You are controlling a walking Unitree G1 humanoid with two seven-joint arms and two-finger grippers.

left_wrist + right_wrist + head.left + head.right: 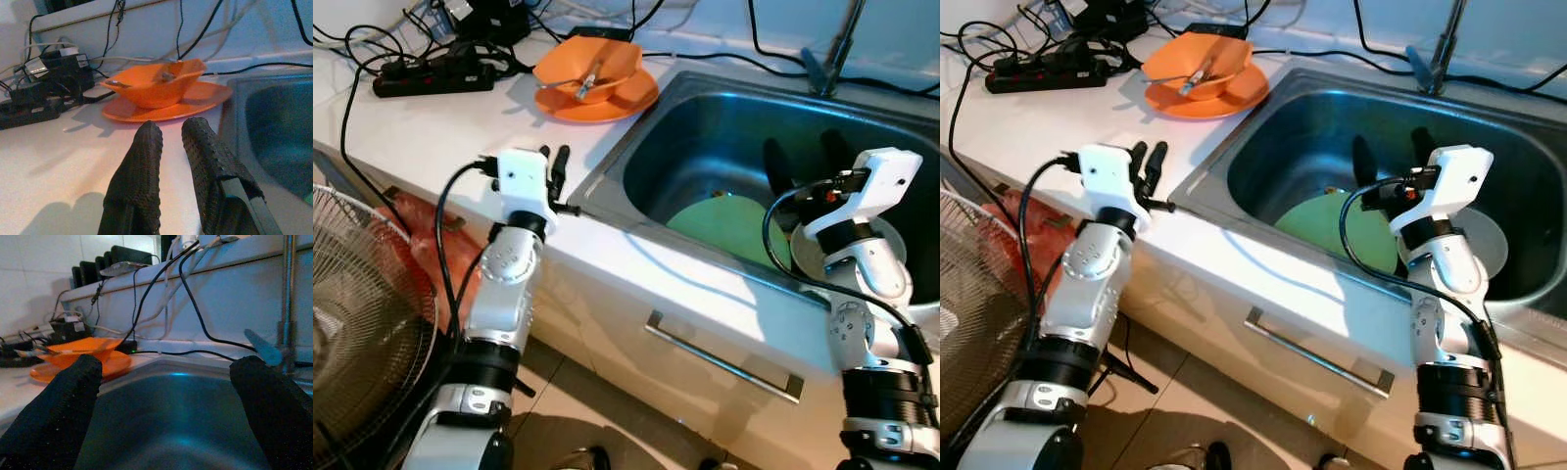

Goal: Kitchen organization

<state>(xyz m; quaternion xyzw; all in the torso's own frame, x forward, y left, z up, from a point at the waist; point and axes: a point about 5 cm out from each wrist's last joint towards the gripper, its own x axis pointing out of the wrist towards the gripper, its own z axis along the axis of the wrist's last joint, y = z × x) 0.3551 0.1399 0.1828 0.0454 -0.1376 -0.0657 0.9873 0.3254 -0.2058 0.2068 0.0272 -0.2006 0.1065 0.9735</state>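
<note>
Left claw (554, 162) is hovering over the white tabletop (440, 127) just beside the sink's left rim, fingers nearly together and gripping nothing. It is pointing toward the orange bowl (161, 83), which is sitting on an orange plate (168, 105) near the tabletop's back edge, just beside the sink's back-left corner. Likely it is lining up for a reach at that stack.

Right claw (803, 162) is hanging over the steel sink (705, 117), fingers spread wide, empty. It is sitting above a green plate (720, 220) lying in the basin, with a pale dish (1484, 240) partly hidden behind the arm. Spread fingers suggest readiness to take a dish from the basin, though which one I cannot say.

Bowl looks glossy, shallow and flared, with utensils (585, 80) resting inside; exact kind is unclear. The plate under it is wider and flat-rimmed. Both look like smooth plastic, probably light and slippery.

A black power strip (431, 76) and loose cables are lying at the tabletop's back-left corner, near the stack — a snag risk. The faucet (286, 293) is standing at the sink's back edge.
</note>
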